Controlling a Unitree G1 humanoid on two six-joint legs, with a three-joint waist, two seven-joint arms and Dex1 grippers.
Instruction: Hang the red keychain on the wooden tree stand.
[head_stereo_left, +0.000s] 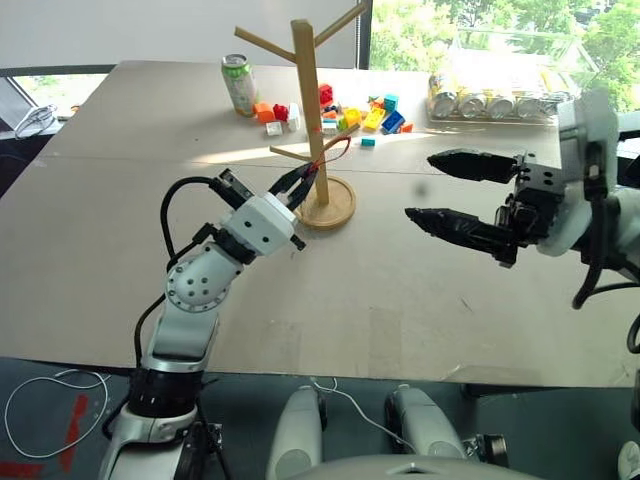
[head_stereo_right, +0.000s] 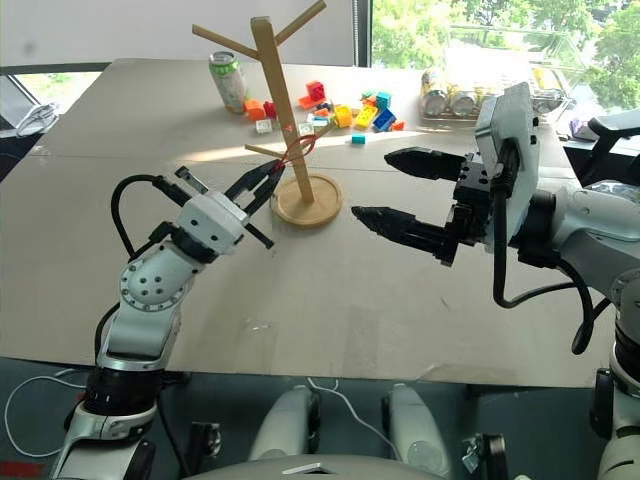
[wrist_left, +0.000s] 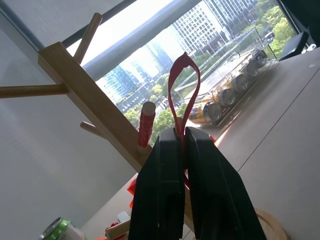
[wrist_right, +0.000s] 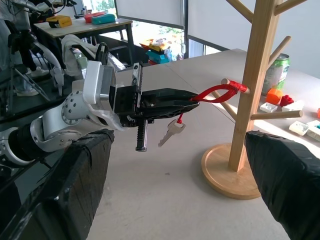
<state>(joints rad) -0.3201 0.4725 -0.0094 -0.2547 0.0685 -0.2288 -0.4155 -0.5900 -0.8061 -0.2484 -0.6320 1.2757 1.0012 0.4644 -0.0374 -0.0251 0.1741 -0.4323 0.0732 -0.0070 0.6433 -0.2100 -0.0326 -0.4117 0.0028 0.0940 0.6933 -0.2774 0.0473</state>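
Left claw: my left claw (head_stereo_left: 297, 186) is clamped on the keychain (wrist_right: 212, 94), gripping the cord near the key end, so the loop sticks out ahead of the fingers and the key (wrist_right: 172, 133) dangles below them.
Keychain: it is up off the table, at the stand's low peg; from the left wrist view the loop's far end stands free beside the peg, not yet on it.
Keychain look: a thin red strap, flat and limp, folded into a narrow loop, with a small silver key on its tail.
Risk, left side: if I let go now with the loop not yet on the peg, I judge the keychain could drop to the table (head_stereo_left: 420, 300).
Risk, pull: pushing on while gripping could tug the peg and tip or slide the stand (head_stereo_left: 306, 95); its base (head_stereo_left: 340, 205) is just a loose disc.
Risk, slack: the strap is floppy, so the loop may collapse or twist shut as I move.
Right claw: my right claw (head_stereo_left: 462, 198) hangs open and empty, well right of the stand; a drift leftward could knock the post.
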